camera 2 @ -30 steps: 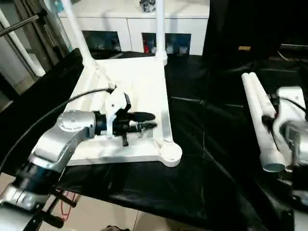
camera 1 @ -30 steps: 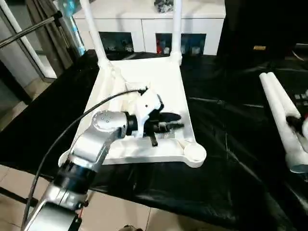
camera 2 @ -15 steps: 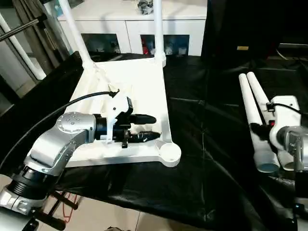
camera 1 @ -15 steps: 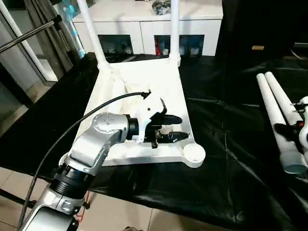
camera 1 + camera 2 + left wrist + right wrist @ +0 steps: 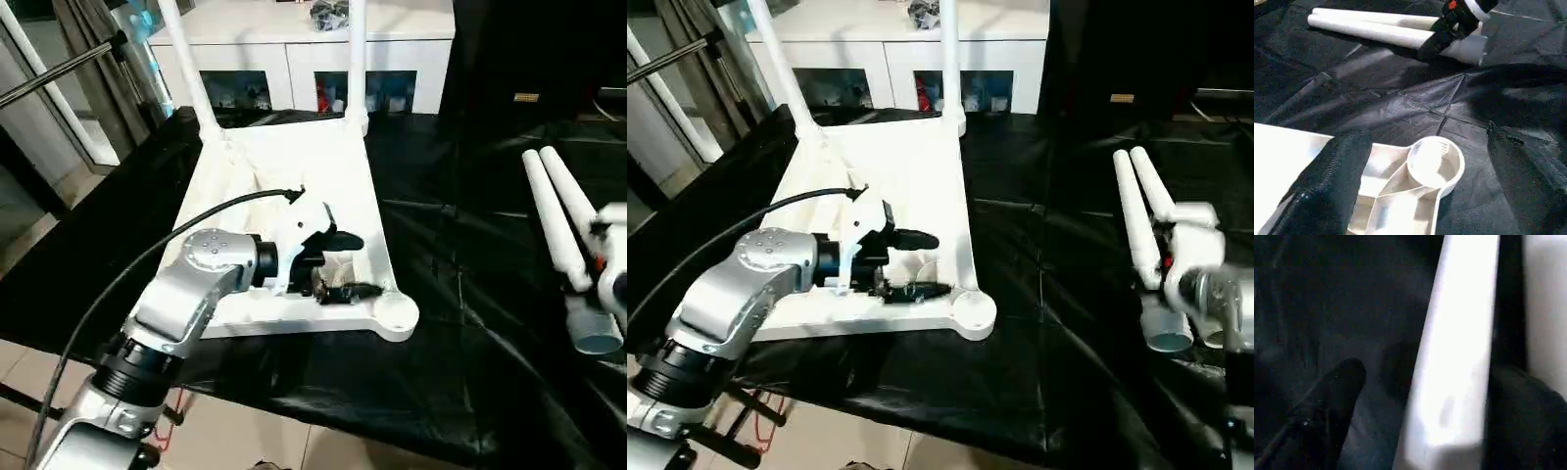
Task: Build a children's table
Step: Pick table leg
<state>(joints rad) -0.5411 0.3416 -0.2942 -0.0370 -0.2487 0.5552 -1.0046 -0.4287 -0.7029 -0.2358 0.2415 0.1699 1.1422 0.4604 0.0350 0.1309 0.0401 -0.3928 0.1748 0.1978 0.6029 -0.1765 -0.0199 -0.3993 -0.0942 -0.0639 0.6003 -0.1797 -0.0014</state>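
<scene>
The tabletop (image 5: 294, 186) lies upside down on a black sheet (image 5: 460, 323) that covers the bench. Two legs are already stuck in its far corners and stand up tall: one leg (image 5: 186, 59) at the far left corner and another leg (image 5: 358, 59) at the far right corner. The near right corner has a round socket (image 5: 1435, 164) with nothing in it. The left gripper (image 5: 348, 266) sits low over the near part of the tabletop, close to that socket. Its two black fingers are spread wide, one (image 5: 338, 241) higher and one (image 5: 348, 291) lower, and they hold nothing. A black cable (image 5: 147, 264) runs along the silver left arm (image 5: 191, 294). Two more legs (image 5: 563, 230) lie side by side on the sheet, well apart from the tabletop, on the right. The right gripper (image 5: 1415, 406) is down on these legs. In the right wrist view one white leg (image 5: 1459, 347) lies between its two black fingers, with one finger (image 5: 1327, 406) on each side of it, so they seem to be around it. I cannot tell if they squeeze it tight. Behind the bench stands a white cabinet (image 5: 313, 49) with glass doors.
</scene>
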